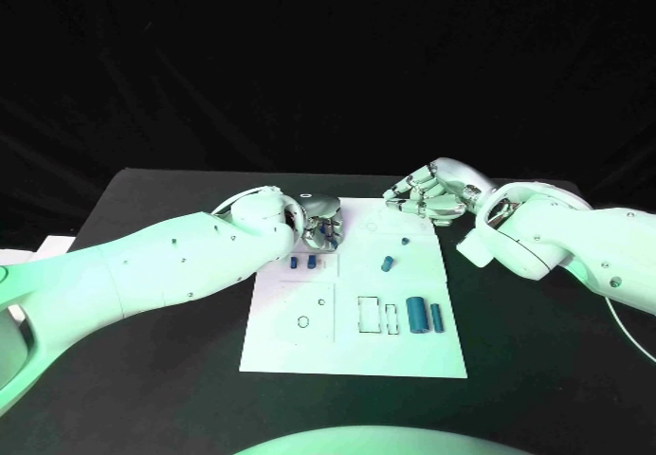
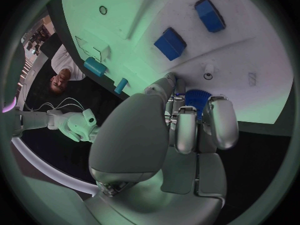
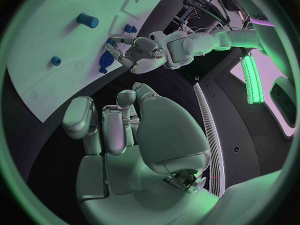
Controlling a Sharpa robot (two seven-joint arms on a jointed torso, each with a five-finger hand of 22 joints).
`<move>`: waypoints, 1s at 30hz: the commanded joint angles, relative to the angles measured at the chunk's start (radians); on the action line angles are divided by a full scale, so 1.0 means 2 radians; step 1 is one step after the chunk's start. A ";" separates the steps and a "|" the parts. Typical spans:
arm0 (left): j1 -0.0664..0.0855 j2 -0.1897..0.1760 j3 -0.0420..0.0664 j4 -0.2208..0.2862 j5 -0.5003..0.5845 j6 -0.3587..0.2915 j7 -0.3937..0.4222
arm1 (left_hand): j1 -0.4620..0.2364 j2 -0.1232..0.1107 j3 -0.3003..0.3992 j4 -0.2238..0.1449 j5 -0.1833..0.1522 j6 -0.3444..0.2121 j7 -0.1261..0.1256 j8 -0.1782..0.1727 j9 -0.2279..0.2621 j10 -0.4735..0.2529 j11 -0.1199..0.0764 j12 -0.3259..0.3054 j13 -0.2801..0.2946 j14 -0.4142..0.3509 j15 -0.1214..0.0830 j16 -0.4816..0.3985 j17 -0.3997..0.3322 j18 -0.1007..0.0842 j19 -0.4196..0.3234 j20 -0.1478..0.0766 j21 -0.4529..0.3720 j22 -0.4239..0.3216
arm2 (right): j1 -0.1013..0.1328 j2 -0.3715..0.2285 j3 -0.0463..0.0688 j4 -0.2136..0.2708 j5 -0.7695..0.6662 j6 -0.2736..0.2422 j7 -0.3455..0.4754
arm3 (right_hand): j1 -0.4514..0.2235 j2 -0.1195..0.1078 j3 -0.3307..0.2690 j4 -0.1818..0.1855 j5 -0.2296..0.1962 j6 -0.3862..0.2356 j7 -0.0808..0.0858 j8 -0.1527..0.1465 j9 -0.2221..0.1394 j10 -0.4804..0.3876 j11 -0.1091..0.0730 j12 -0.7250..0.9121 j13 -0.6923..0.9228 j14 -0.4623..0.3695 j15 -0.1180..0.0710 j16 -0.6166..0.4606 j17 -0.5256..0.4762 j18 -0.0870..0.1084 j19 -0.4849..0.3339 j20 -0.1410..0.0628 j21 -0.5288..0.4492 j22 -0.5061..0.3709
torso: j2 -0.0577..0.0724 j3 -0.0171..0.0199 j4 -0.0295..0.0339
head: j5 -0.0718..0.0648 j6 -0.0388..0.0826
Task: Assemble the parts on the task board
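The left hand (image 2: pixel 181 130) pinches a round blue part (image 2: pixel 197 98) at its fingertips, directly over the task board (image 1: pixel 410 355). The right hand (image 1: pixel 435 194), fingers curled on nothing, hovers just beyond the board's far edge.

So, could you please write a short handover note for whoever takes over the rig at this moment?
Left hand holds a round blue part over the task board, at its far left.
Right hand hovers by the board's far right corner, fingers curled, holding nothing.
Two small blue blocks lie near the left hand, a small peg mid-board, two cylinders near the right edge.
Done: one part picked up. Left: seating every part.
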 commanded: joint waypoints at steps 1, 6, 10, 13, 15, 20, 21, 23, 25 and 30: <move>-0.001 -0.006 0.002 0.011 0.006 -0.012 0.007 | -0.003 -0.005 0.006 -0.003 -0.002 0.003 0.000 -0.004 -0.001 0.003 0.000 -0.004 0.001 0.020 -0.001 0.002 0.000 -0.005 0.009 -0.001 0.002 0.031 | 0.000 0.001 0.000 0.000 -0.006 0.006 0.001 | 0.002 0.001 0.003 0.001 0.001 0.001 0.001 0.002 -0.001 0.000 -0.001 0.001 -0.001 0.024 0.003 -0.002 0.010 0.009 -0.001 0.000 -0.002 0.000 | 0.000 0.0000 0.0005 | -0.001 0.001; 0.000 -0.022 0.010 0.033 0.023 -0.010 0.004 | -0.009 -0.008 0.017 -0.010 -0.002 0.000 0.002 -0.010 -0.003 0.001 0.002 -0.012 0.002 0.020 0.001 0.003 -0.001 -0.005 0.008 0.000 0.002 0.032 | 0.000 0.001 0.000 0.000 -0.006 0.006 0.000 | 0.003 0.001 0.003 0.000 0.001 0.001 0.001 0.002 -0.001 -0.001 -0.001 0.000 -0.002 0.024 0.003 -0.002 0.010 0.009 -0.001 0.000 -0.002 0.000 | 0.000 0.0008 0.0005 | 0.001 0.002; 0.003 -0.041 0.019 0.054 0.036 -0.010 0.000 | -0.012 -0.010 0.021 -0.013 -0.002 -0.001 0.003 -0.013 -0.004 0.001 0.003 -0.015 0.002 0.020 0.002 0.003 -0.002 -0.006 0.008 0.000 0.002 0.033 | 0.000 -0.001 0.000 0.001 -0.006 0.005 0.000 | 0.004 0.001 0.004 0.000 0.002 0.001 0.001 0.002 -0.001 -0.001 -0.001 0.000 -0.002 0.024 0.003 -0.002 0.010 0.009 -0.001 0.000 -0.002 0.000 | 0.000 0.0006 0.0021 | 0.000 0.003; 0.008 -0.056 0.025 0.067 0.047 -0.009 -0.004 | -0.015 -0.011 0.022 -0.014 -0.002 0.000 0.003 -0.013 -0.004 0.002 0.003 -0.016 0.003 0.020 0.002 0.002 -0.003 -0.005 0.008 0.001 0.002 0.033 | 0.000 -0.002 0.000 0.001 -0.006 0.005 0.000 | 0.005 0.001 0.005 -0.001 0.005 0.001 0.001 0.002 -0.001 -0.002 -0.001 -0.001 -0.002 0.024 0.003 -0.002 0.010 0.009 -0.001 0.000 -0.002 0.000 | -0.002 0.0007 0.0026 | 0.001 0.002; 0.010 -0.065 0.027 0.074 0.053 -0.006 -0.007 | -0.016 -0.011 0.023 -0.014 -0.002 0.000 0.003 -0.014 -0.004 0.002 0.003 -0.016 0.003 0.020 0.002 0.002 -0.003 -0.005 0.008 0.001 0.002 0.033 | 0.000 -0.002 0.000 0.001 -0.006 0.005 -0.001 | 0.005 0.001 0.005 -0.001 0.005 0.001 0.001 0.002 -0.001 -0.002 -0.001 -0.001 -0.002 0.024 0.003 -0.002 0.010 0.009 -0.001 0.000 -0.002 0.000 | -0.001 0.0006 0.0021 | 0.003 0.004; 0.012 -0.083 0.028 0.079 0.064 0.004 -0.010 | -0.019 -0.013 0.024 -0.015 -0.002 0.001 0.003 -0.014 -0.004 0.003 0.003 -0.018 0.003 0.020 0.002 0.002 -0.003 -0.005 0.008 0.001 0.002 0.033 | 0.000 -0.002 0.000 0.000 -0.006 0.005 0.000 | 0.005 0.001 0.005 -0.001 0.006 0.001 0.001 0.002 -0.001 -0.002 -0.001 -0.001 -0.003 0.024 0.003 -0.002 0.010 0.009 -0.001 0.000 -0.002 0.000 | -0.001 0.0004 0.0022 | 0.003 0.004; 0.012 -0.085 0.028 0.079 0.065 0.005 -0.010 | -0.019 -0.013 0.024 -0.015 -0.002 0.001 0.003 -0.014 -0.004 0.003 0.003 -0.018 0.003 0.020 0.002 0.002 -0.003 -0.005 0.008 0.001 0.002 0.033 | 0.000 -0.002 0.000 0.000 -0.006 0.006 0.000 | 0.005 0.001 0.005 -0.001 0.006 0.001 0.001 0.002 -0.001 -0.002 -0.001 -0.001 -0.003 0.024 0.003 -0.002 0.010 0.009 -0.001 0.000 -0.002 0.000 | -0.001 0.0002 0.0020 | 0.004 0.003; 0.011 -0.090 0.028 0.077 0.067 0.008 -0.009 | -0.020 -0.013 0.025 -0.015 -0.002 0.001 0.003 -0.015 -0.004 0.003 0.003 -0.018 0.004 0.019 0.002 0.002 -0.004 -0.005 0.007 0.001 0.002 0.033 | 0.000 -0.002 0.000 -0.001 -0.006 0.006 0.000 | 0.005 0.001 0.005 -0.001 0.006 0.001 0.001 0.002 -0.001 -0.002 -0.001 -0.001 -0.003 0.024 0.003 -0.002 0.010 0.009 -0.001 0.000 -0.002 0.000 | -0.001 -0.0002 0.0022 | 0.005 0.003; 0.010 -0.093 0.028 0.073 0.068 0.009 -0.008 | -0.020 -0.012 0.025 -0.016 -0.002 0.002 0.003 -0.015 -0.004 0.003 0.003 -0.018 0.004 0.019 0.002 0.002 -0.003 -0.005 0.007 0.001 0.002 0.033 | 0.000 -0.002 0.000 -0.001 -0.005 0.006 0.001 | 0.005 0.001 0.005 -0.001 0.006 0.001 0.001 0.002 -0.001 -0.002 -0.001 -0.001 -0.003 0.024 0.003 -0.002 0.010 0.009 -0.001 0.000 -0.002 0.000 | -0.001 -0.0003 0.0026 | 0.005 0.004; 0.007 -0.095 0.028 0.064 0.072 0.014 -0.004 | -0.020 -0.013 0.026 -0.016 -0.002 0.002 0.003 -0.015 -0.004 0.004 0.003 -0.019 0.004 0.019 0.002 0.002 -0.004 -0.005 0.007 0.001 0.002 0.033 | 0.000 -0.001 0.000 -0.001 -0.005 0.007 0.001 | 0.005 0.000 0.005 -0.001 0.007 0.001 0.001 0.002 -0.001 -0.002 -0.001 -0.001 -0.003 0.024 0.003 -0.003 0.010 0.009 -0.001 0.000 -0.002 0.000 | -0.001 -0.0003 0.0013 | 0.008 0.002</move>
